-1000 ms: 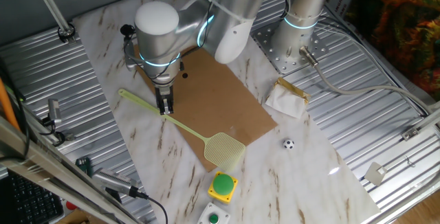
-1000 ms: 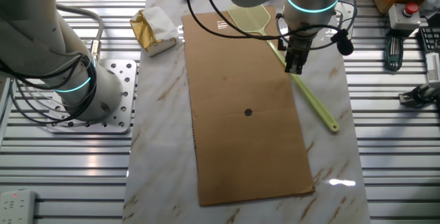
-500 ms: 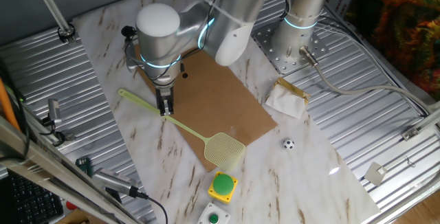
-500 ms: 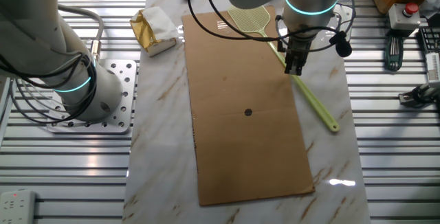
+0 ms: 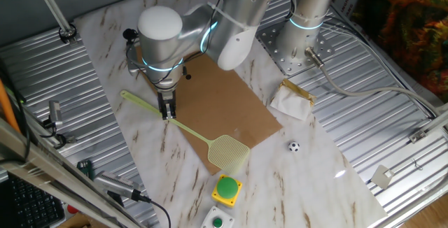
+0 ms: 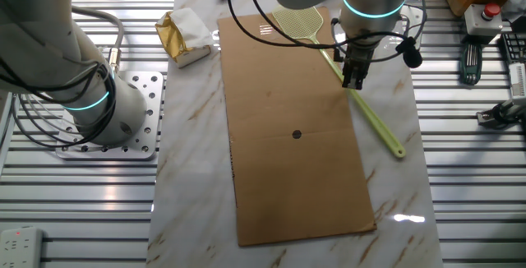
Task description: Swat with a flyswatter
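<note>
The pale yellow-green flyswatter (image 5: 199, 133) lies flat on the marble table along the edge of the brown board (image 5: 224, 109). Its mesh head (image 5: 229, 151) is near the table's front and its handle end (image 5: 126, 96) points to the left. In the other fixed view the flyswatter (image 6: 374, 118) runs along the board's right edge, with its head (image 6: 297, 20) at the far end. My gripper (image 5: 167, 112) points straight down at mid-handle. Its fingers are shut together just above the handle (image 6: 354, 80) and do not hold it. The swatter still rests on the table.
A round green button on a yellow base (image 5: 227, 189) sits just in front of the swatter head. A small black-and-white ball (image 5: 294, 146) and a white-and-gold packet (image 5: 292, 99) lie to the right. A black dot (image 6: 297, 134) marks the board's middle. Tools lie on the ribbed metal sides.
The arm's upper joints have shifted very slightly. The gripper has sunk slightly over the handle and the flyswatter has not moved.
</note>
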Robot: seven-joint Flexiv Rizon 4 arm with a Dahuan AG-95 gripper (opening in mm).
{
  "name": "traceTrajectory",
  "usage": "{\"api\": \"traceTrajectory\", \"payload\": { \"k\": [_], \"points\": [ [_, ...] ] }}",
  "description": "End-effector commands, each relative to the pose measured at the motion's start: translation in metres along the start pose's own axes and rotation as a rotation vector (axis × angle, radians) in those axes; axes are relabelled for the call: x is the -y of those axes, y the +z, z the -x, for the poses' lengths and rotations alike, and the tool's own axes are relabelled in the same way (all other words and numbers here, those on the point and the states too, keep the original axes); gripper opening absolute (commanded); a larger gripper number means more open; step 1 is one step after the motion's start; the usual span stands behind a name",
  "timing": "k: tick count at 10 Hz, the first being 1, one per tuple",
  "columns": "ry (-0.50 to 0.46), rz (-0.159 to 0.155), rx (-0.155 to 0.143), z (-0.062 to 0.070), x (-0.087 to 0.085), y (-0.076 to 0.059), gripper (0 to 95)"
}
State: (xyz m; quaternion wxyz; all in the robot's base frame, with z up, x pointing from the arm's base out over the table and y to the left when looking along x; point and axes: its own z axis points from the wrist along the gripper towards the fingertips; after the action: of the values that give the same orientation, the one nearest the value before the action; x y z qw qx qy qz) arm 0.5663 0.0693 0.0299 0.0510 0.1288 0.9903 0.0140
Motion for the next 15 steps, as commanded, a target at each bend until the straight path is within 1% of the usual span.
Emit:
{"api": "traceTrajectory", "payload": {
  "k": [1, 5, 7, 13, 14, 15],
  "points": [
    [0.0, 0.0, 0.007, -0.0008, 0.0002, 0.0021, 0.0],
    [-0.012, -0.005, 0.002, -0.0008, 0.0, 0.0028, 0.0],
    [-0.028, -0.012, 0.006, -0.0008, 0.0, 0.0028, 38.0],
    [-0.032, -0.01, 0.002, -0.0008, -0.0001, 0.0028, 38.0],
    [-0.024, -0.001, -0.027, -0.0008, -0.0001, 0.0028, 38.0],
    [-0.022, -0.003, -0.044, -0.0008, -0.0001, 0.0028, 38.0]
  ]
}}
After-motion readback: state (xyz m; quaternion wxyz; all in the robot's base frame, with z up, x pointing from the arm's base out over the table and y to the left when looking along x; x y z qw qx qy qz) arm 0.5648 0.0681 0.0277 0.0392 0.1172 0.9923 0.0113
